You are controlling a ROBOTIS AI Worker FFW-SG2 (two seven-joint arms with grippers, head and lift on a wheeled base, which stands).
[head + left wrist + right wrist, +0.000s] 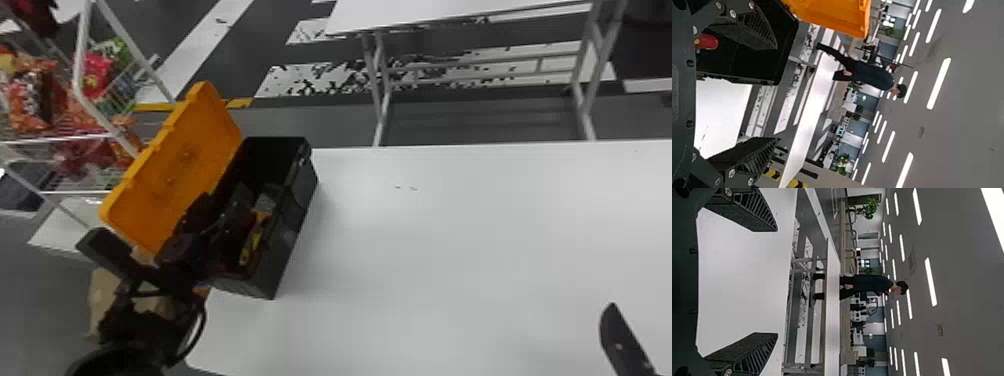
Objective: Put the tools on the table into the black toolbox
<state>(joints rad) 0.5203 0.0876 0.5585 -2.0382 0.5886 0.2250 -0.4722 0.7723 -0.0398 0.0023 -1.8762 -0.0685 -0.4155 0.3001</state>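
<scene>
Evidently nearly finished: see the yellow tool point(254, 239) lying inside the black toolbox point(295, 215), toward six o'clock. Note the orange lid point(185, 160) leaning back at ten, presumably to keep the opening accessible. Over the box's eight o'clock, find the left gripper point(777, 93) spread apart, likely for releasing. At four, above the white table point(450, 250), see the right gripper point(777, 282), also spread, probably kept out of the way.

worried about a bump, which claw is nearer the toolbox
The left claw, right by the black toolbox; the right claw is well away, over the white table.
</scene>
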